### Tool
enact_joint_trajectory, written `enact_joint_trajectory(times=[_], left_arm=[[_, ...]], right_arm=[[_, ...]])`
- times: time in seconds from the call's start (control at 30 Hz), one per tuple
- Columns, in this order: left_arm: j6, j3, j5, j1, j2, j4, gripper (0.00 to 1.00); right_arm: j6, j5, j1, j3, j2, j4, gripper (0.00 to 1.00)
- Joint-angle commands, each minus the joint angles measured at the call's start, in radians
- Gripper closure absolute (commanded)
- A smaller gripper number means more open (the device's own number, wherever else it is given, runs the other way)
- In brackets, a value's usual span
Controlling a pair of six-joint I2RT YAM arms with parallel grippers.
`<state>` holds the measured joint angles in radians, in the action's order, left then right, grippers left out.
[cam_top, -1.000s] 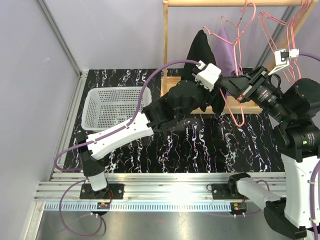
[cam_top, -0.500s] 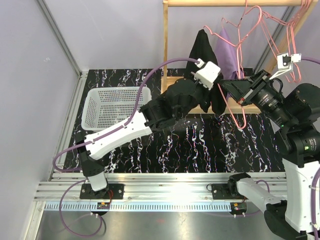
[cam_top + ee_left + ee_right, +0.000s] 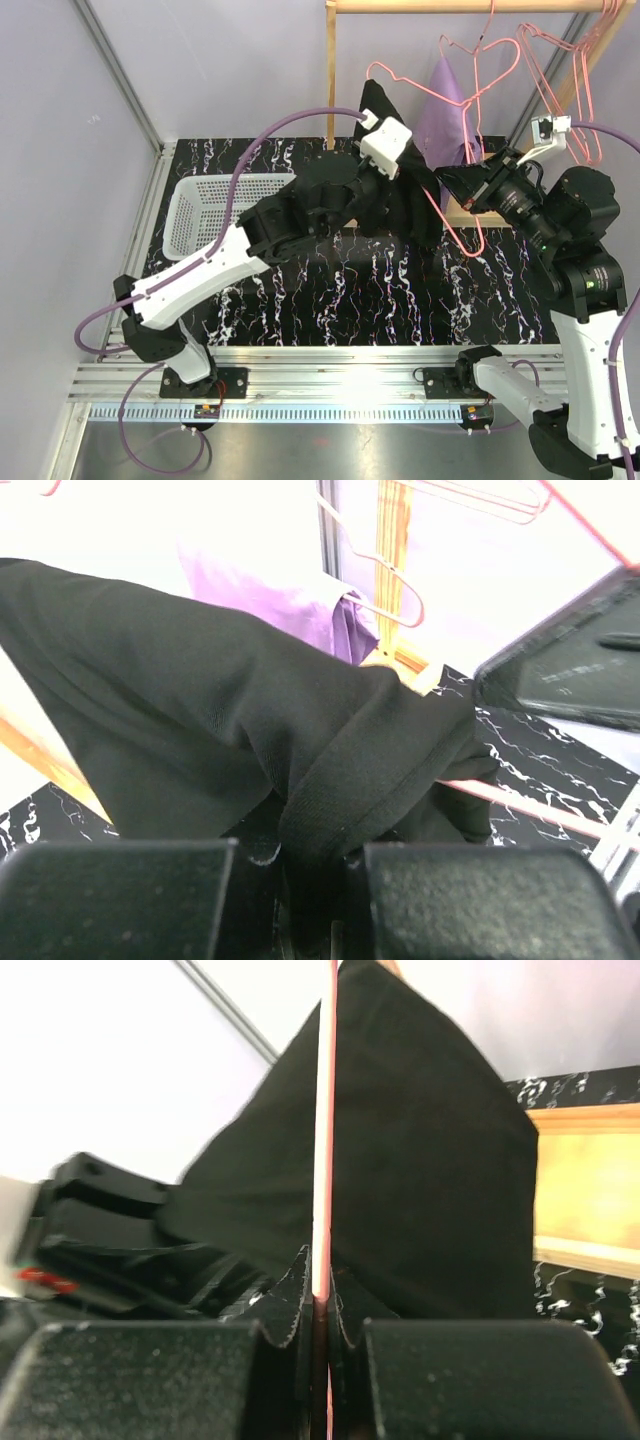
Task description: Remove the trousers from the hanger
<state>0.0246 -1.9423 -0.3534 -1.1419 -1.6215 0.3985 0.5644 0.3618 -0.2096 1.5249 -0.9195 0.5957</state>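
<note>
The black trousers hang over a pink wire hanger on the wooden rack and are stretched out to the left. My left gripper is shut on a fold of the black trousers, with the cloth pinched between its pads. My right gripper is shut on the hanger's thin pink wire, which runs up from between its jaws in front of the black cloth. The light purple trousers hang just behind on another hanger and also show in the left wrist view.
A white mesh basket stands on the black marbled table at the left. The wooden rack's post and base bar are close behind the grippers. Several empty pink hangers hang at the right.
My left arm has moved slightly to the left, and its gripper has shut on the black trousers. The hanger has tilted to the left. My right gripper has moved slightly down, still holding the wire.
</note>
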Motion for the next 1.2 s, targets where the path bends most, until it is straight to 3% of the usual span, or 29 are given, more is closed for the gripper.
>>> enact_joint_trajectory(times=[0.0, 0.2, 0.23, 0.33, 0.47, 0.77, 0.97, 1.17], left_arm=[[-0.020, -0.037, 0.050, -0.001, 0.113, -0.115, 1.00], [-0.018, -0.021, 0.051, -0.001, 0.152, -0.116, 0.94], [-0.020, -0.017, 0.057, 0.001, 0.152, -0.119, 1.00], [-0.020, -0.012, 0.062, 0.001, 0.150, -0.119, 1.00], [-0.063, 0.031, -0.011, 0.001, 0.184, -0.170, 1.00], [-0.094, 0.072, -0.234, 0.001, 0.278, -0.274, 1.00], [-0.068, 0.072, -0.329, 0.001, 0.310, -0.355, 1.00], [-0.037, 0.054, -0.337, 0.001, 0.322, -0.394, 1.00]], right_arm=[[-0.064, -0.070, -0.002, -0.011, 0.013, -0.047, 1.00], [-0.074, -0.086, -0.002, -0.069, 0.030, -0.011, 1.00], [-0.066, -0.074, -0.002, -0.072, 0.033, -0.026, 1.00], [-0.058, -0.057, -0.002, -0.049, 0.031, -0.025, 1.00], [-0.083, -0.052, -0.002, -0.054, 0.025, -0.005, 1.00], [-0.080, -0.023, -0.004, -0.278, 0.143, -0.019, 1.00], [-0.093, 0.005, -0.002, -0.391, 0.188, -0.040, 1.00], [-0.110, -0.001, -0.002, -0.434, 0.194, -0.050, 1.00]])
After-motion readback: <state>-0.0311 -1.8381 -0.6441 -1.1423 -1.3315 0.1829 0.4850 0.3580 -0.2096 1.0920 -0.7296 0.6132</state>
